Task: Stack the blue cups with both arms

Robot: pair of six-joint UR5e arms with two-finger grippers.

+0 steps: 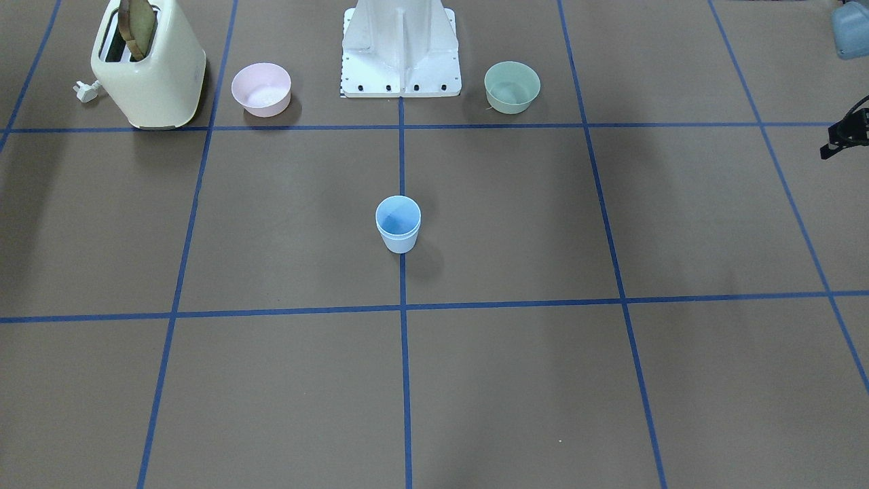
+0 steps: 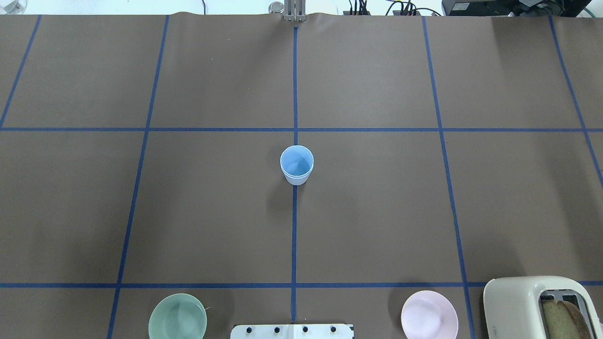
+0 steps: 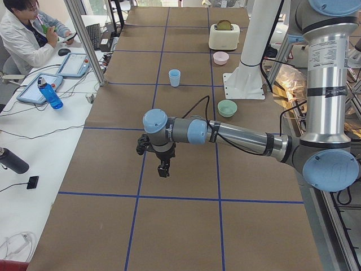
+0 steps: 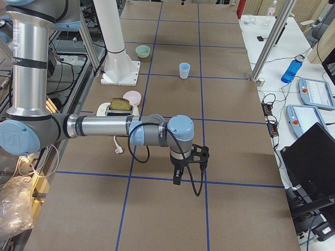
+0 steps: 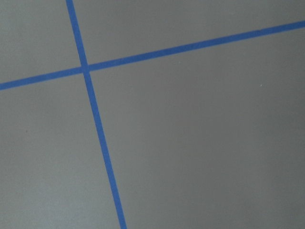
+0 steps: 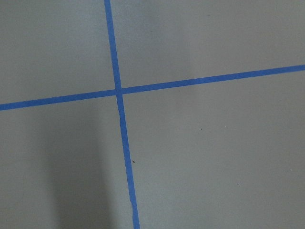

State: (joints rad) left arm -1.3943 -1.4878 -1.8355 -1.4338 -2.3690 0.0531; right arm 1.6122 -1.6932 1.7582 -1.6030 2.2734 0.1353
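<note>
1. Seemingly done: the blue cups [image 1: 398, 225] look nested, upright on the bench [image 1: 611, 380] at its centre, nothing else inside.
2. The left gripper [image 3: 163, 169] and right gripper [image 4: 177, 178] hang well apart from them. I cannot tell whether either is spread or pressed together.
3. The pink bowl [image 1: 261, 88] and mint-green bowl [image 1: 512, 86] look empty; the toaster [image 1: 159, 75] holds toast [image 1: 136, 27].

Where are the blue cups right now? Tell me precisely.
In the overhead view the blue cups, apparently nested, stand centrally on the middle tape line, well forward of the green bowl and pink bowl.
</note>
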